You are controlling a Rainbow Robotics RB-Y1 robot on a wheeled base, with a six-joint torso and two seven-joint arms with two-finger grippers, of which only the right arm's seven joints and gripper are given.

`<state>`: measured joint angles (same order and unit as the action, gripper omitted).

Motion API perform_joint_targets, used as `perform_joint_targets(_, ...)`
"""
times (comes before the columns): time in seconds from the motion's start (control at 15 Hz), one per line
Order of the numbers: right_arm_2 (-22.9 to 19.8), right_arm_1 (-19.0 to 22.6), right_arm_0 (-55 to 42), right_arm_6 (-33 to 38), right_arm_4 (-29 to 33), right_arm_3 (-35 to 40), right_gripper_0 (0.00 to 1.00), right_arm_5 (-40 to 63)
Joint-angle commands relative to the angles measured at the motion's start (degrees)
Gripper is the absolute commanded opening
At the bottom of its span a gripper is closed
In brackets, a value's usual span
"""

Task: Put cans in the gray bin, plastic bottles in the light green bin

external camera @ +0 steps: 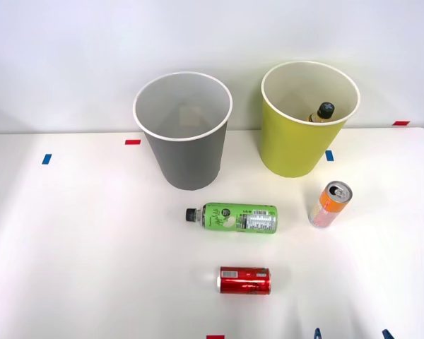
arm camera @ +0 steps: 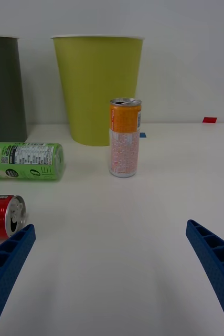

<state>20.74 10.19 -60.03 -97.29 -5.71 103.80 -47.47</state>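
Right fingers spread wide, holding nothing, low over the tabletop, orange can upright near the green bin, yellow bottle inside that bin, green bottle and red can lying before the gray bin.

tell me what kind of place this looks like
Probably a robot lab test bench, not a home: a bare white table against a blank wall, small red and blue tape markers on it, and a tall gray round bin staged beside a matching yellow-green bin.

Upright orange-and-pink can beyond parted fingers
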Motion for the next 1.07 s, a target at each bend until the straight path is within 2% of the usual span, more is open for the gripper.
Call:
perform_joint_targets(0.07,0.0,0.0,0.0,0.0,0.0,0.0,1.0,0.01)
perform_joint_targets(1.07,0.0,0.0,0.0,0.0,0.0,0.0,1.0,0.01)
